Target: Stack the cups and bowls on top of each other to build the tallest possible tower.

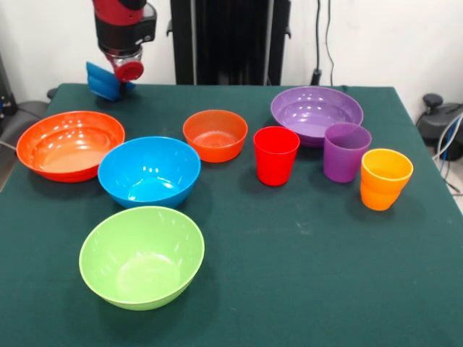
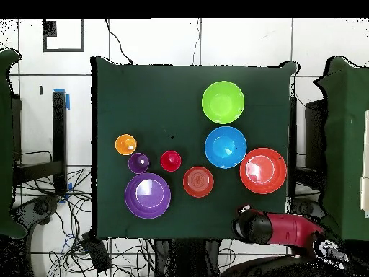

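Observation:
My gripper hangs over the table's far left corner, shut on the small dark blue bowl, which it holds tilted just above the cloth. In the overhead view the arm hides that bowl. Nothing is stacked. The wide orange-red bowl, light blue bowl and lime green bowl stand at the left. The small orange bowl and red cup are in the middle. The purple bowl, purple cup and orange cup are at the right.
The green table cloth runs to the front edge. The robot's black pedestal stands behind the far edge. Cables and a black stand lie off the table's right side.

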You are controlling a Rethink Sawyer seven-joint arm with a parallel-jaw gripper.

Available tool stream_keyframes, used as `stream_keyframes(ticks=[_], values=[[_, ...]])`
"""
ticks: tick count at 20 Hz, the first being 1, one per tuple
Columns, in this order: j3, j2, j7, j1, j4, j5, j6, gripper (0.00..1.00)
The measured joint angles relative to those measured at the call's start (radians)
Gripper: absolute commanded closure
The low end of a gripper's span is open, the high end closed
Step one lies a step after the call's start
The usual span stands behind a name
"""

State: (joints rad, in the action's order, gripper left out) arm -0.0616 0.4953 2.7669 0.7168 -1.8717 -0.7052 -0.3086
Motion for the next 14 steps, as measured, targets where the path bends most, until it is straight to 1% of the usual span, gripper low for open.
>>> stream_keyframes(ticks=[1,2,4,6,8,9,11,14], values=[[0.008,0.003,0.000,0.005,-0.001,0.000,-0.005,1.00],[0.033,0.011,0.000,0.026,-0.004,0.000,-0.016,1.00],[0.048,0.014,0.000,0.044,-0.007,0.000,-0.021,1.00],[0.090,0.022,0.000,0.097,-0.020,0.004,-0.035,1.00],[0.112,0.028,0.000,0.128,-0.028,0.011,-0.047,1.00],[0.139,0.034,0.000,0.165,-0.039,0.026,-0.066,1.00],[0.169,0.039,0.000,0.205,-0.050,0.047,-0.088,1.00],[0.249,0.043,0.000,0.305,-0.078,0.115,-0.146,1.00]])
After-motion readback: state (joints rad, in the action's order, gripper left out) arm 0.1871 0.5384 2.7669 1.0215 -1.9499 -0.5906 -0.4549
